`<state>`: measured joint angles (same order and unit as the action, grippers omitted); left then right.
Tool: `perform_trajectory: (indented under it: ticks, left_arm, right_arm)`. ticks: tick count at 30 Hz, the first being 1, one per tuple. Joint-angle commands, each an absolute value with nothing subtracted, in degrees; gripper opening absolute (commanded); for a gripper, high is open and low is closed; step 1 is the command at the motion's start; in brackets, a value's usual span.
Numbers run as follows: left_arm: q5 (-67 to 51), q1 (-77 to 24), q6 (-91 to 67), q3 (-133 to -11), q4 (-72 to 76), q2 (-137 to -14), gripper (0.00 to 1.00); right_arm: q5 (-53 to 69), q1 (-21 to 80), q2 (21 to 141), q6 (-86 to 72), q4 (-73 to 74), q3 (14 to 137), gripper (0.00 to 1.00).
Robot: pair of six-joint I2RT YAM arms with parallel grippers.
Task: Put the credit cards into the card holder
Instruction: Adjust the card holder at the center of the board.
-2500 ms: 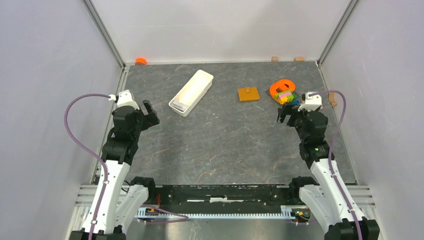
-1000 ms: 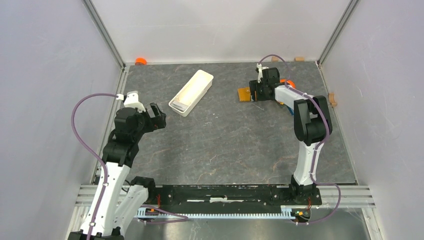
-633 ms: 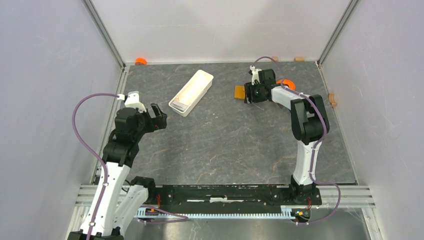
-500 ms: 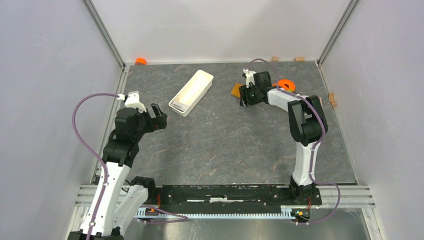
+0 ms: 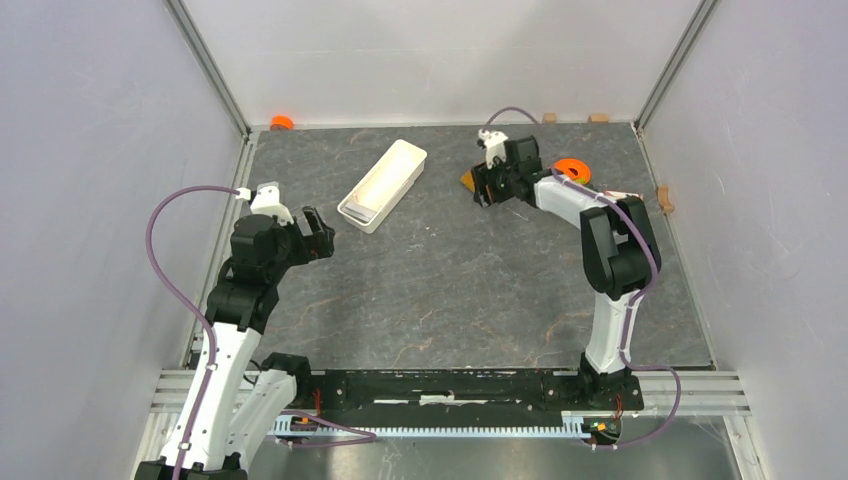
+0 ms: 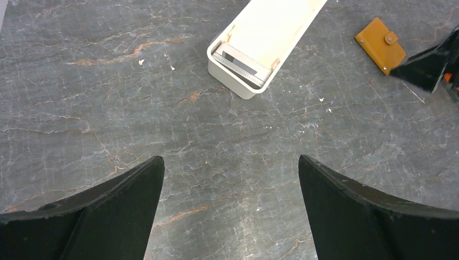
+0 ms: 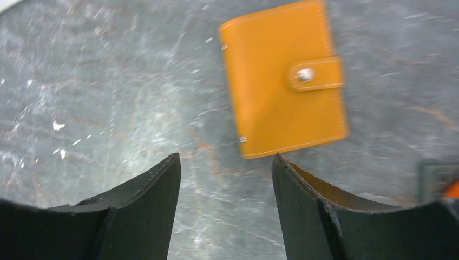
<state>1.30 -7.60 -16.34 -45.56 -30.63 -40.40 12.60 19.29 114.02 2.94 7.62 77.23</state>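
Card holder shifted left | orange-tan, snap fastened | right gripper spread, empty | left gripper spread

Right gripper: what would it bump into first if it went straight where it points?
Probably the orange card holder, just ahead of the right gripper, slightly to one side. Depth is unclear, so maybe the table first.

Top view: bright, even, diffuse light from overhead. Shadows on the table are faint and soft-edged.

Left wrist view: sharp focus. The left fingers render as near-black shapes without surface detail. The tray interior is close to overexposed.

Right wrist view: motion blur softens the card holder edges and smears the table veins. A pale sheen lies centre-left.
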Motion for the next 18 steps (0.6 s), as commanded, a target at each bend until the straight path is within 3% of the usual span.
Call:
perform_trajectory:
  ticks: [1,12,18]
  left_arm:
    - [0.3,-7.7,-14.1,-45.4,-28.2,-40.3,1.00]
    - [0.3,-7.8,-14.2,-45.4,-28.1,-40.6,1.00]
    - [0.3,-7.8,-14.2,-45.4,-28.0,-40.8,1.00]
  right_arm:
    - [11.9,15.7,114.8,3.2,7.4,83.3,0.67]
    - [15.3,12.4,126.0,5.8,12.9,96.7,0.63]
    - [15.6,12.4,129.0,6.7,12.9,99.9,0.69]
